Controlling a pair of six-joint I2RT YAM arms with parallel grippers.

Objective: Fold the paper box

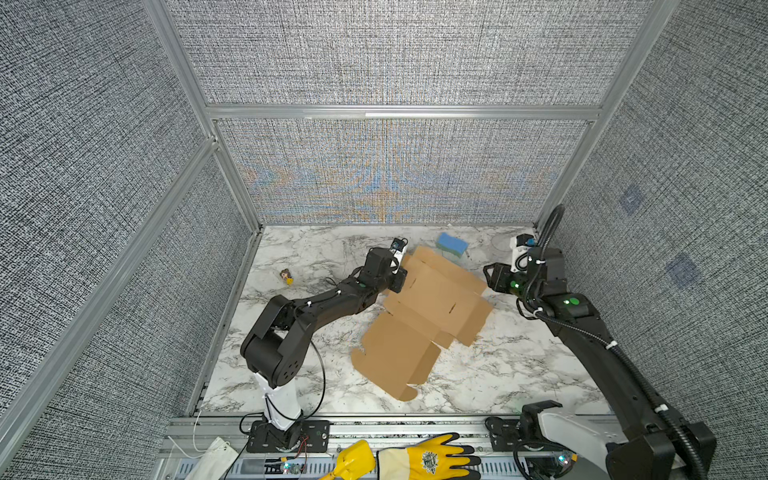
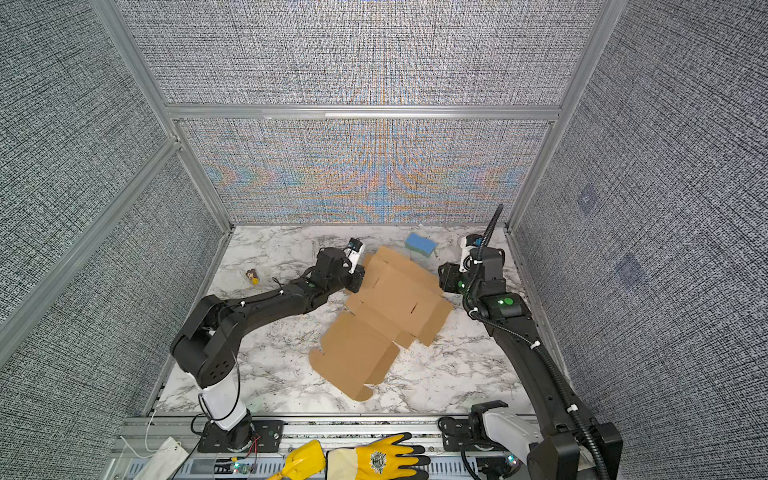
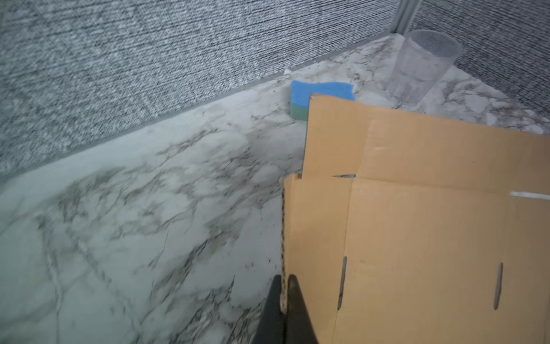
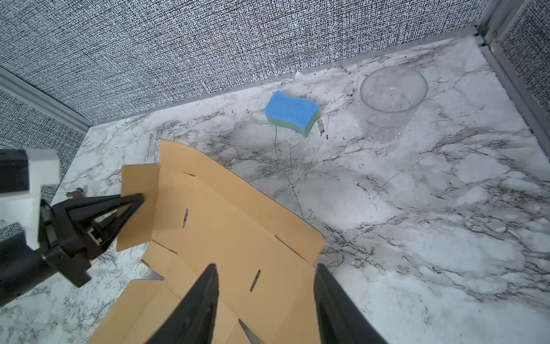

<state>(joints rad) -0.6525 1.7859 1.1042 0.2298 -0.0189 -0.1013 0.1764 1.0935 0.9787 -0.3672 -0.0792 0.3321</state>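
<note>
1. Yellow glove (image 1: 428, 459) lies nearest me, on the near rail, in both top views. Beyond it the box (image 1: 419, 316) lies unfolded on the table (image 1: 316, 253), right of centre, running near to far. I see my left gripper (image 1: 400, 277) at its far-left flap, and my right gripper (image 1: 492, 276) just beside its far-right edge. The sponge (image 1: 452, 243) sits near the box's far corner, and a small figure (image 1: 286, 276) lies far left.
2. Left wrist: my fingers (image 3: 293, 297) are pinched tight on the flap's corrugated edge. The sponge and a clear cup (image 3: 422, 65) lie beyond.
3. Right wrist: my right jaws stand moderately apart over the box's right corner, gripping nothing. The left gripper (image 4: 141, 199) holds the flap tilted up.
</note>
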